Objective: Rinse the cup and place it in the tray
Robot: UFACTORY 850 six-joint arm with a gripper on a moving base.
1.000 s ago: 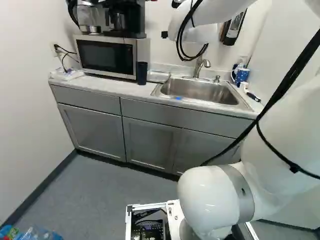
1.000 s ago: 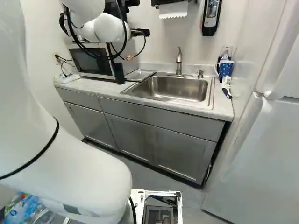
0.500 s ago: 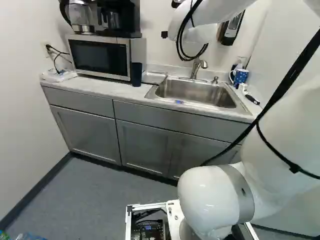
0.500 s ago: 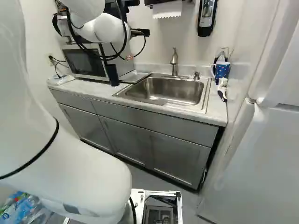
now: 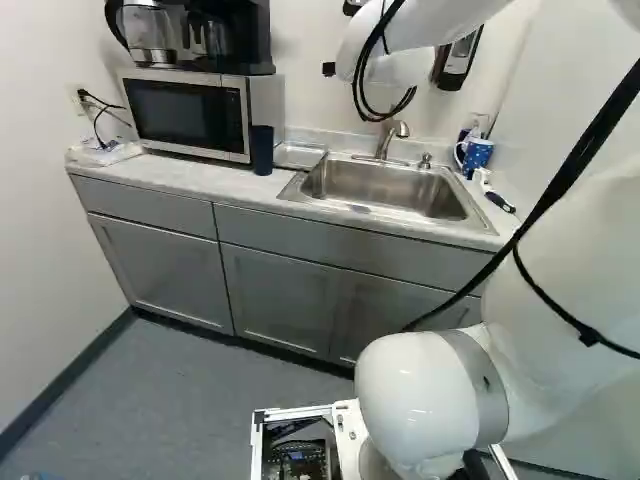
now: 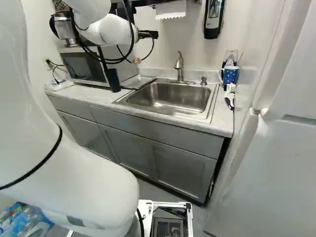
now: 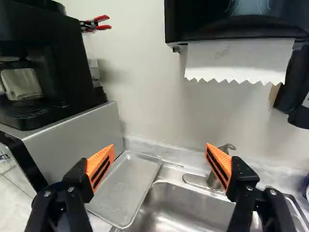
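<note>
Against the wall [image 5: 310, 95], the countertop [image 5: 190, 178] bears a dark cup [image 5: 262, 152], tray [image 7: 126, 186] by the sink's [image 6: 170, 98] edge; gripper [image 6: 149, 34] spread; base has moved.

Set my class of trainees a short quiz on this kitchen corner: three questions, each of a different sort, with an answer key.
1. True or false: the gripper is open.

2. Fill in the missing word: the metal tray lies between the microwave and the ____.

3. Multiple choice: where does the tall dark cup stand?
A) On top of the microwave
B) On the counter, beside the microwave
C) On the metal tray

Key: 1. True. 2. Sink. 3. B.
</note>
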